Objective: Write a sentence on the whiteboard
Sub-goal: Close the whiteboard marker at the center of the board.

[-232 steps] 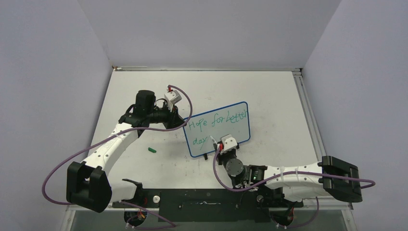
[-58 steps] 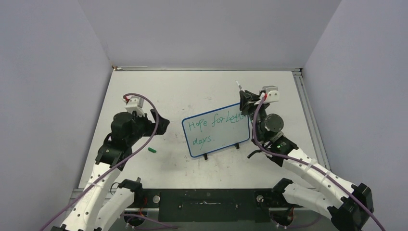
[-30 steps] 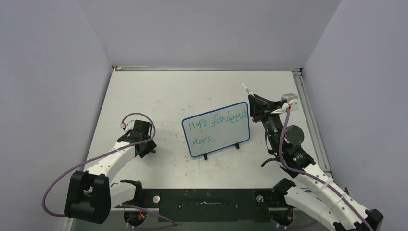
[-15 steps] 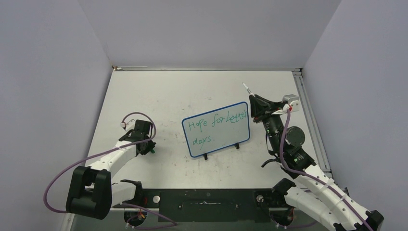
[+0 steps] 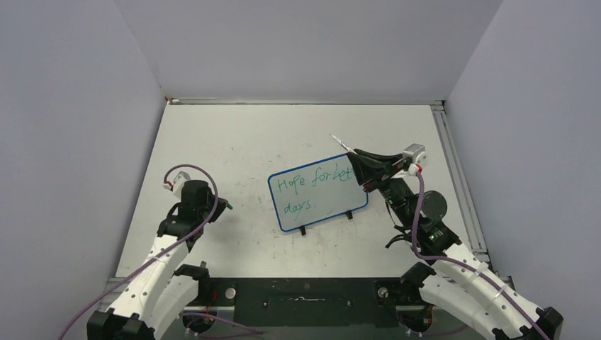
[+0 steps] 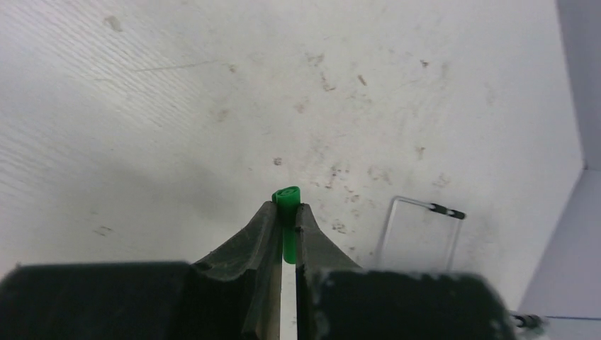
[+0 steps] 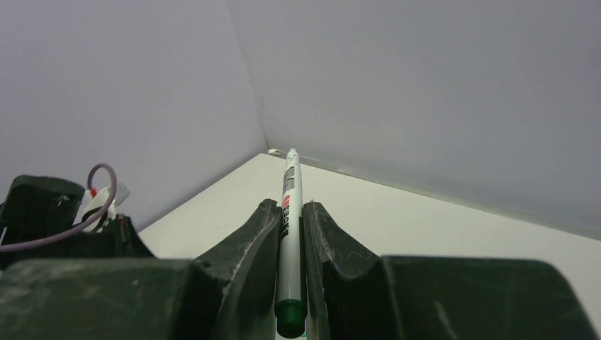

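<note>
The whiteboard (image 5: 333, 202), blue-framed, stands at the table's middle. The sentence (image 5: 312, 181) in green reads "Hope for bet…" over "days."; the end of the top line is hidden behind my right gripper (image 5: 358, 157). That gripper hovers over the board's top right corner, shut on a white marker (image 5: 340, 142) whose thin end points up and left. In the right wrist view the marker (image 7: 289, 212) sits between the shut fingers of my right gripper (image 7: 289, 207). My left gripper (image 5: 224, 205) is left of the board, off the table, shut on a green cap (image 6: 286, 198).
The table is stained white, with grey walls on three sides. A metal rail (image 5: 453, 163) runs along the table's right edge. A thin rounded outline with a black end (image 6: 418, 227) lies ahead of my left gripper; I cannot tell what it is.
My left gripper closed on the green cap lying on the table and lifted it. My right gripper swung left with the marker, from beside the board to over its top right corner.
</note>
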`<control>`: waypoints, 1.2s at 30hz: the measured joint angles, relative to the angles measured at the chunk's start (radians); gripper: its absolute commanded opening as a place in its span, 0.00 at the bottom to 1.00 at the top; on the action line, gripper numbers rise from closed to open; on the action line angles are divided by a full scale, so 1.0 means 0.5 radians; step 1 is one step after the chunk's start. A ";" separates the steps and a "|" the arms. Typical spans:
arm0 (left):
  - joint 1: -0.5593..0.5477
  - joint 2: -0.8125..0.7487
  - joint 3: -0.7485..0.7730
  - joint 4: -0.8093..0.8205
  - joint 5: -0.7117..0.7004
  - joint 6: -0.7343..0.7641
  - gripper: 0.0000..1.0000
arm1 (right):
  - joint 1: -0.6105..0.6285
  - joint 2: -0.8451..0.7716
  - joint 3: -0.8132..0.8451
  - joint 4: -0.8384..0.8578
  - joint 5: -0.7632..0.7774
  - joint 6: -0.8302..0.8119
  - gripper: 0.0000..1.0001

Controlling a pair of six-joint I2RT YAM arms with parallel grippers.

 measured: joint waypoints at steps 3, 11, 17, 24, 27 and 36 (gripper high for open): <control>0.000 -0.168 0.002 0.017 0.079 -0.130 0.00 | 0.094 0.070 0.000 0.060 -0.121 0.033 0.05; 0.000 -0.381 0.010 0.119 0.371 -0.624 0.00 | 0.889 0.314 -0.093 0.214 0.105 -0.075 0.05; 0.000 -0.511 -0.002 0.220 0.460 -0.859 0.00 | 1.376 0.668 -0.124 0.423 0.504 -0.260 0.05; -0.001 -0.600 -0.055 0.274 0.533 -1.026 0.00 | 1.514 1.020 -0.127 0.639 0.800 -0.361 0.05; -0.001 -0.638 -0.097 0.290 0.558 -1.077 0.00 | 1.514 1.148 -0.126 0.716 0.895 -0.388 0.05; -0.005 -0.690 -0.175 0.307 0.637 -1.176 0.00 | 1.516 1.335 -0.059 0.826 0.988 -0.467 0.05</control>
